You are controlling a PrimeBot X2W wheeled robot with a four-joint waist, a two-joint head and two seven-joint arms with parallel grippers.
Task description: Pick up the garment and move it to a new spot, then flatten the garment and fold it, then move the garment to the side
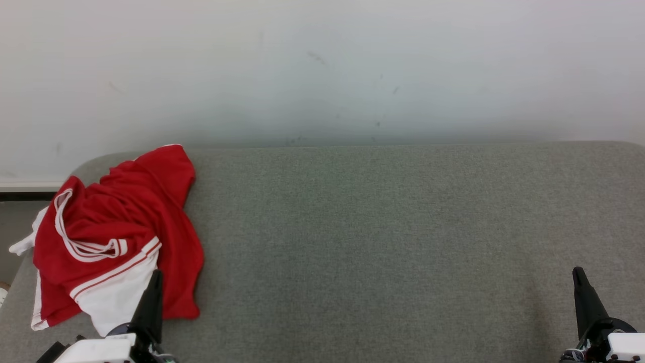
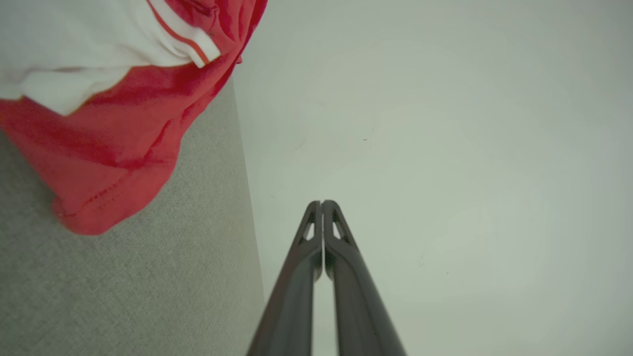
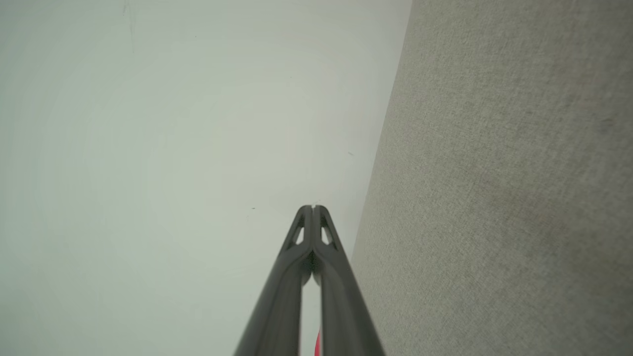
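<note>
The garment (image 1: 116, 237) is a red shirt with white sleeves and striped trim, lying crumpled at the left end of the grey fabric surface (image 1: 393, 242). My left gripper (image 1: 157, 275) stands at the lower left with its tip over the garment's near edge, fingers pressed together and holding nothing. In the left wrist view the garment (image 2: 118, 113) lies to the upper left of the shut left gripper (image 2: 321, 202), apart from it. My right gripper (image 1: 578, 272) rests at the lower right, far from the garment, also shut and empty; its wrist view shows the joined right gripper (image 3: 312, 207).
A pale wall (image 1: 322, 70) rises behind the grey surface's far edge. The surface's rounded left corner lies beside the garment, part of which hangs over that left edge. Bare grey fabric stretches from the garment to the right gripper.
</note>
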